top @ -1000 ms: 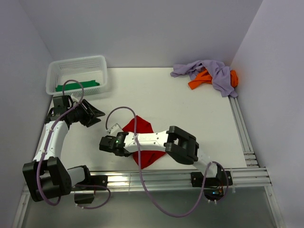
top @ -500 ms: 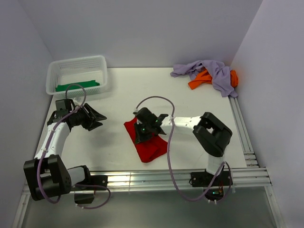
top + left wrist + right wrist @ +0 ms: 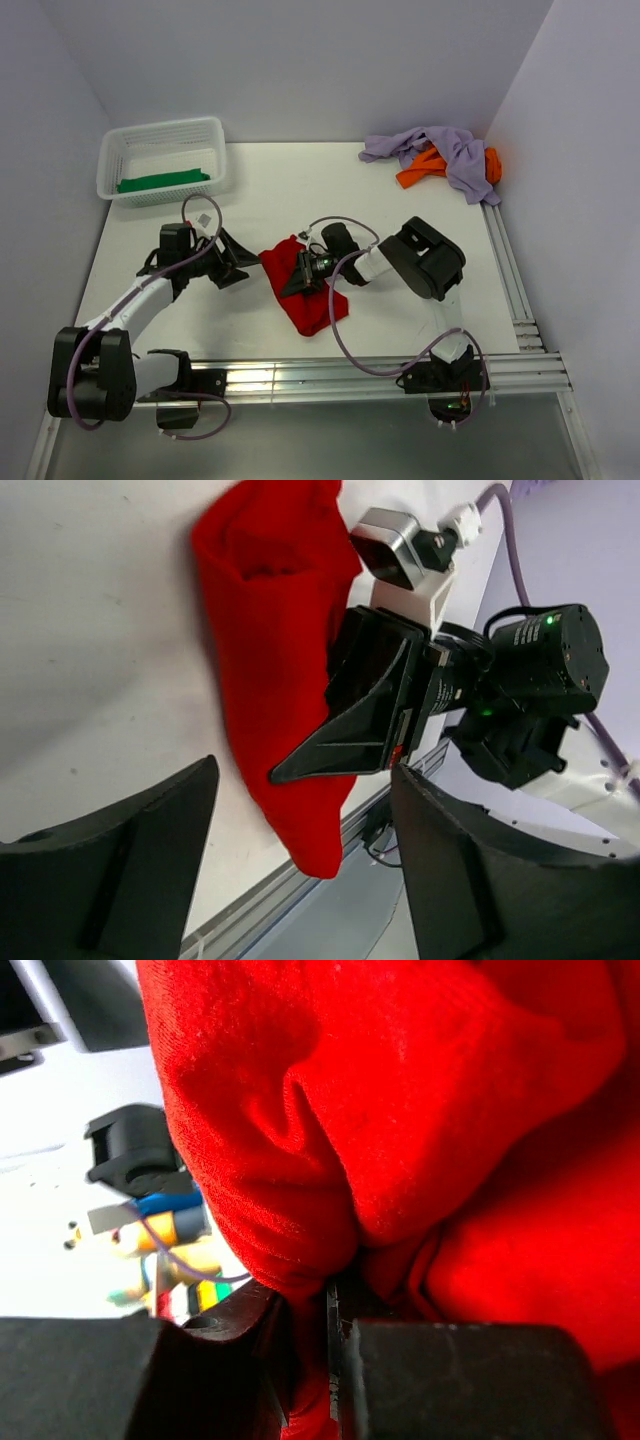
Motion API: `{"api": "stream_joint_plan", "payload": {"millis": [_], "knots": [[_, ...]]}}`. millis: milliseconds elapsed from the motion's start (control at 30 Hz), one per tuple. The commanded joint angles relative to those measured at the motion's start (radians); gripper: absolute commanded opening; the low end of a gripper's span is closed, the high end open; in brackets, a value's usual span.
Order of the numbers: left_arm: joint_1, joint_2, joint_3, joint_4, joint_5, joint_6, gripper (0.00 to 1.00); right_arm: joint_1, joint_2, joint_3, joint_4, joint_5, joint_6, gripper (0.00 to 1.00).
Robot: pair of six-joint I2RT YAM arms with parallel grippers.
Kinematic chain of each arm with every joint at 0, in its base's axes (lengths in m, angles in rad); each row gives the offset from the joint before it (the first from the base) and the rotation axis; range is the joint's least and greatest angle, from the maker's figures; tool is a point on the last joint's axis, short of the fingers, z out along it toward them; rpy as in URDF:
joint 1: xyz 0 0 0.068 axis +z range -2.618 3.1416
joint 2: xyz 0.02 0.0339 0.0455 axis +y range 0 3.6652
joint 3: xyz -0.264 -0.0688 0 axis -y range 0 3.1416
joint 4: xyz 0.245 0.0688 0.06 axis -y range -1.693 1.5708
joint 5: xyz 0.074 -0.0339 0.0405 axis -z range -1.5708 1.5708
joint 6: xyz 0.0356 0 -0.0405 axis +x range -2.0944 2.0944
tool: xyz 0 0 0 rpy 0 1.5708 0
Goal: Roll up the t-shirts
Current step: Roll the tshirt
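The red t-shirt [image 3: 308, 298] lies bunched on the table's front middle. It fills the right wrist view [image 3: 400, 1110] and shows in the left wrist view [image 3: 270, 650]. My right gripper [image 3: 299, 277] is shut on a fold of the red cloth [image 3: 330, 1300] at its upper left part. My left gripper [image 3: 238, 266] is open and empty just left of the shirt, its jaws wide apart [image 3: 305, 772] and facing the right gripper's fingers [image 3: 350, 735]. A green t-shirt [image 3: 163, 182] lies in the basket. The lavender t-shirt [image 3: 445, 148] and the orange t-shirt [image 3: 422, 171] lie heaped at the back right.
A white lattice basket [image 3: 160, 138] stands at the back left corner. Metal rails [image 3: 340, 372] run along the table's front edge and its right side. Purple walls close in the table on the left, back and right.
My right gripper has made about a quarter turn at the left of the shirt and shut on a fold. My left gripper has moved right, close to the shirt.
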Motion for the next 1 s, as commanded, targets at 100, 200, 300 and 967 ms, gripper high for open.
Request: {"api": "stream_joint_plan", "payload": {"millis": [100,200,300,967], "knots": [[-0.064,0.034,-0.073,0.304,-0.046,-0.067,0.82,-0.01,0.088,-0.043,0.276,-0.118,0.152,0.0],[-0.09,0.071,-0.098,0.374,-0.072,-0.062,0.83,-0.015,0.094,-0.028,0.244,-0.13,0.127,0.0],[-0.096,0.14,-0.109,0.46,-0.067,-0.067,0.83,-0.015,0.085,0.0,0.139,-0.13,0.057,0.0],[-0.264,0.384,0.163,0.189,-0.257,0.129,0.72,-0.021,0.082,0.124,-0.222,-0.107,-0.172,0.0]]}}
